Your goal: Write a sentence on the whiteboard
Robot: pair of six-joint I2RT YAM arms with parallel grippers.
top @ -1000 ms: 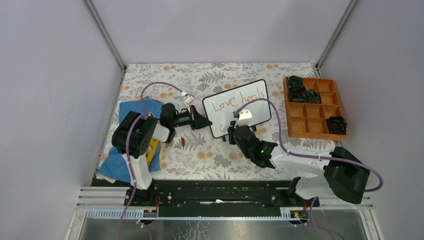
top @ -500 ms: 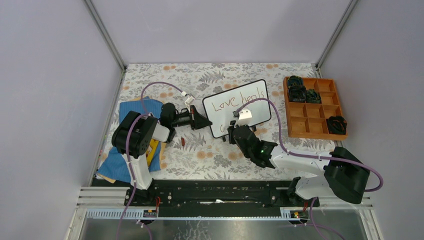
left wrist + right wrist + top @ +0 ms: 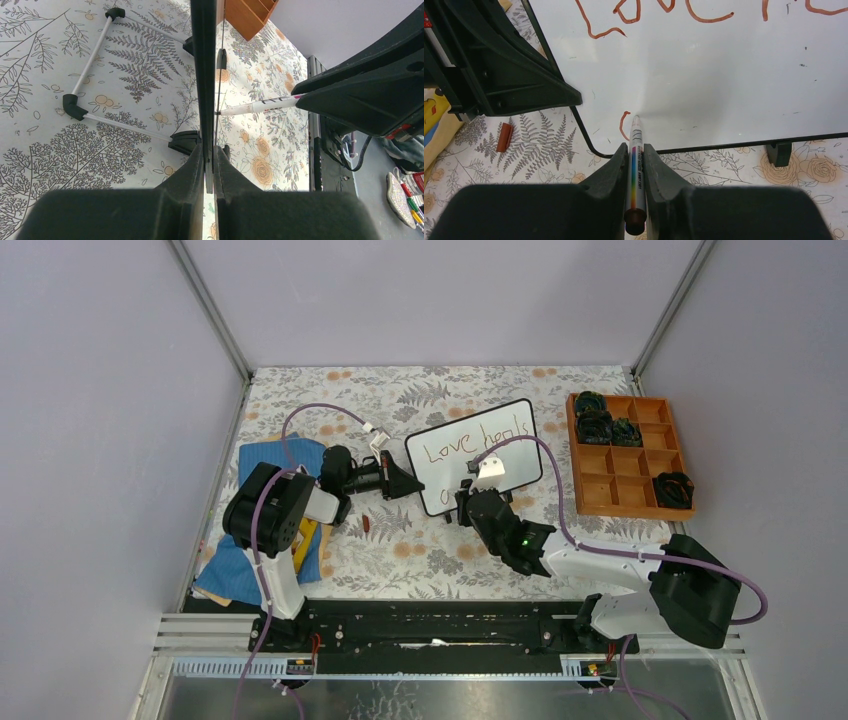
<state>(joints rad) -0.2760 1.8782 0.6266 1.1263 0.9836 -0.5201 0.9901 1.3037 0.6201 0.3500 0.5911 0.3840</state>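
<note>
Robot lab test cell, not a home or office. Evidence:
- plain grey panel walls (image 3: 100,440) on three sides, framed by bare aluminium posts (image 3: 210,310)
- left arm (image 3: 275,515) and right arm (image 3: 600,562) bolted to a black rail (image 3: 440,625) on slotted aluminium profile at the near edge
- purple cables (image 3: 310,412) looped loose along both arms, nothing dressed or hidden
- surface (image 3: 420,550) is covered with a floral print cloth, looks like a backdrop
- staged props: whiteboard (image 3: 475,453) on small feet, marker (image 3: 636,165), wooden compartment tray (image 3: 572,455) with dark bits in some cells, folded blue cloth (image 3: 230,575)
- left wrist view: spare coloured pens (image 3: 412,210) lying beyond the rail, off the surface
</note>
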